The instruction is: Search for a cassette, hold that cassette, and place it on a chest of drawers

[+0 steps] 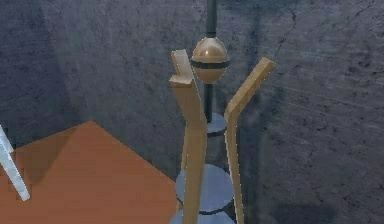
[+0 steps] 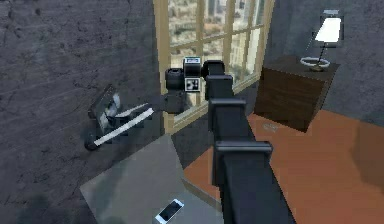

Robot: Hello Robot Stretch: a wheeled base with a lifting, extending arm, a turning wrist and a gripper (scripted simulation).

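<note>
Walls [image 1: 320,110] were dark grey, floor [image 1: 90,175] orange wood. Wood-framed window [image 2: 215,30] was bright; white lamp [image 2: 325,35] stood on dark cabinet [image 2: 290,100], toward its right edge.

The forward view looks ahead and slightly down, close on a forked tan wooden stand [image 1: 190,130] before a rough dark grey wall [image 1: 320,90]. The arm side view looks outward along the dark square arm bar [image 2: 235,150] to a wood-framed window [image 2: 210,40]. Both take in that grey walling.

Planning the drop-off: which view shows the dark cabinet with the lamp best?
Arm side view: the dark wooden cabinet stands unblocked right of the window, lamp on top. Forward view faces a wooden stand and dark wall instead.
</note>
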